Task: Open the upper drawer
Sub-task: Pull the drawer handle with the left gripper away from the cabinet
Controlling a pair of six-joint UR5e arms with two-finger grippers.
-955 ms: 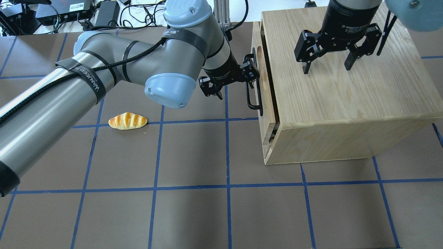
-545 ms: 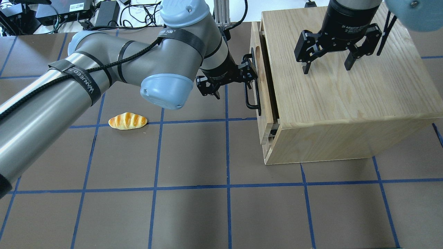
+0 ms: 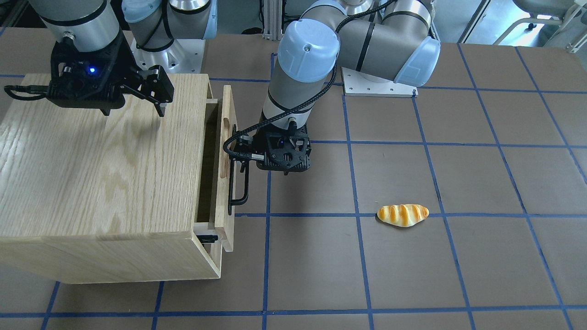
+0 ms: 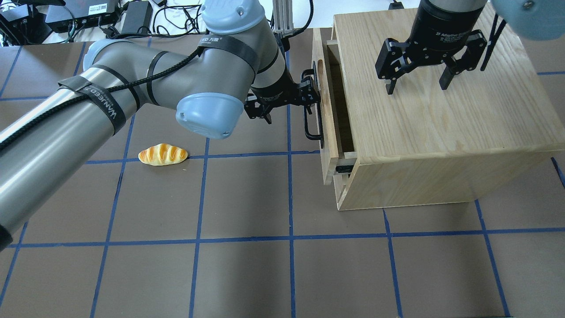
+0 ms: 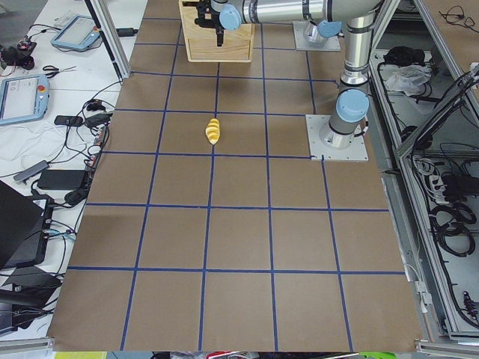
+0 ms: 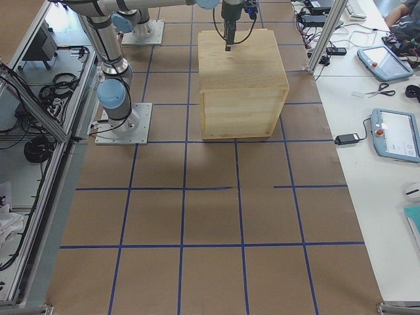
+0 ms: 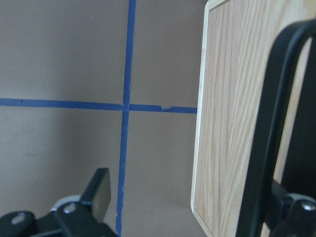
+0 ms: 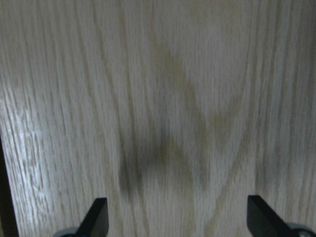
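The upper drawer [image 4: 327, 132] of the light-wood cabinet [image 4: 441, 115] stands partly pulled out, with a dark gap behind its front panel and a black slide rail [image 4: 344, 168] showing. My left gripper [image 4: 289, 106] is open, with one finger hooked behind the long black bar handle [image 4: 311, 123] and the other out on the table side. The left wrist view shows the handle [image 7: 266, 148] across the panel [image 7: 232, 123]. My right gripper [image 4: 417, 87] is open and empty just above the cabinet top [image 8: 173, 98]. In the front view the drawer [image 3: 225, 183] and left gripper [image 3: 273, 160] show the same.
A toy bread roll [image 4: 162, 154] lies on the brown mat left of the cabinet, right of it in the front view [image 3: 402, 214]. Cables and power boxes [image 4: 84, 15] sit beyond the mat's far edge. The left arm's elbow [image 4: 209, 112] hangs over the mat near the drawer.
The drawer has slid further out of the cabinet, toward the view's left. My left gripper has moved left with the handle. The right gripper has not moved.
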